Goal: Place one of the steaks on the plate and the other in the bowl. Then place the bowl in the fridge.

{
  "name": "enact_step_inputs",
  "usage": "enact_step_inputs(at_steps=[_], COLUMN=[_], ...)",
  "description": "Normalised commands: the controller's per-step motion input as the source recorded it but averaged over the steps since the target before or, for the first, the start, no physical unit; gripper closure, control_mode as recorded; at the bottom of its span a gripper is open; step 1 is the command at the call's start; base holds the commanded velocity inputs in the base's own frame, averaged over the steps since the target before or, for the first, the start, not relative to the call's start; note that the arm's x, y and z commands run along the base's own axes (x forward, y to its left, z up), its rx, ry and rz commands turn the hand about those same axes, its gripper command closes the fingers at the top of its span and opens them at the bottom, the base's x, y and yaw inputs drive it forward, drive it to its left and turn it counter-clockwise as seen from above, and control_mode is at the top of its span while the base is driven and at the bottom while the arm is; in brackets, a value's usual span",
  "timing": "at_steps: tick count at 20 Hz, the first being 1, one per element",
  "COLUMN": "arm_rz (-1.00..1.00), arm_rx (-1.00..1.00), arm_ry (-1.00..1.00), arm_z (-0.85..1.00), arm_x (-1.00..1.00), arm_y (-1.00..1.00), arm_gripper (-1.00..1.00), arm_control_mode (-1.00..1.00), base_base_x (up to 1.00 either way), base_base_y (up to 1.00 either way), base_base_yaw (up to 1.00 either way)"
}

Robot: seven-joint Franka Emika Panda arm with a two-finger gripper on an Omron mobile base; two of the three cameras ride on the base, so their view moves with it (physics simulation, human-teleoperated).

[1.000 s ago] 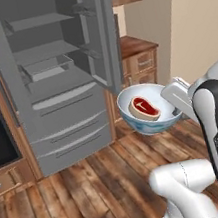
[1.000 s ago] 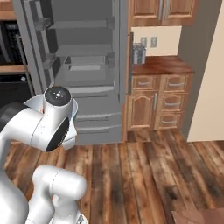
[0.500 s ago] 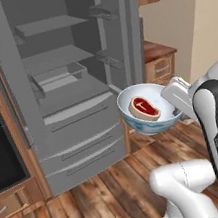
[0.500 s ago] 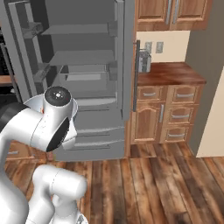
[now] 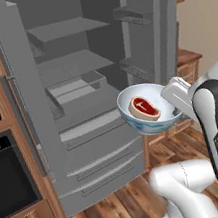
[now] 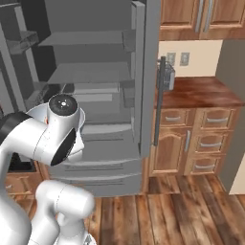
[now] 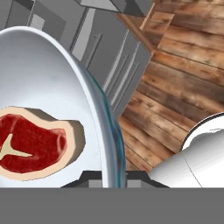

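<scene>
The bowl [image 5: 145, 127], white inside and pale blue outside, hangs in the air in front of the fridge [image 5: 74, 71], whose doors stand wide and whose grey shelves and lower drawers show. One steak [image 5: 144, 108], red with a pale fat rim, lies inside the bowl. My gripper [image 5: 173, 112] is shut on the bowl's right rim. In the hand view the bowl's rim [image 7: 110, 131] runs between my fingertips [image 7: 92, 177] with the steak [image 7: 30, 142] to the left and the fridge drawers [image 7: 103, 52] beyond. The fridge [image 6: 95, 72] also shows in the right base view. The plate is out of view.
A black wall oven [image 5: 6, 175] sits left of the fridge. The right fridge door [image 5: 150, 27] with bins stands out beside the bowl; its edge and bar handle [image 6: 160, 103] face the wooden cabinets and counter [image 6: 201, 95]. Wood floor [image 6: 158, 215] lies below.
The whole picture has shifted: the base has driven closer to the fridge, which now looms larger. The bowl with the steak stays in my gripper at the same height.
</scene>
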Motion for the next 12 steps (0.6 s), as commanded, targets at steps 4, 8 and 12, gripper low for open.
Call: enact_step_inputs(at_steps=[4,8,12], arm_rz=[0.0,0.0,0.0], arm_rx=[0.0,0.0,0.0], arm_ry=[0.0,0.0,0.0], arm_z=[0.0,0.0,0.0], arm_x=[0.0,0.0,0.0], arm_y=[0.0,0.0,0.0], arm_gripper=[1.0,1.0,1.0], arm_control_mode=[1.0,1.0,1.0], base_base_x=[0.66,0.62,0.52], base_base_y=[0.19,0.09,0.0], base_base_yaw=[0.07,0.12,0.16])
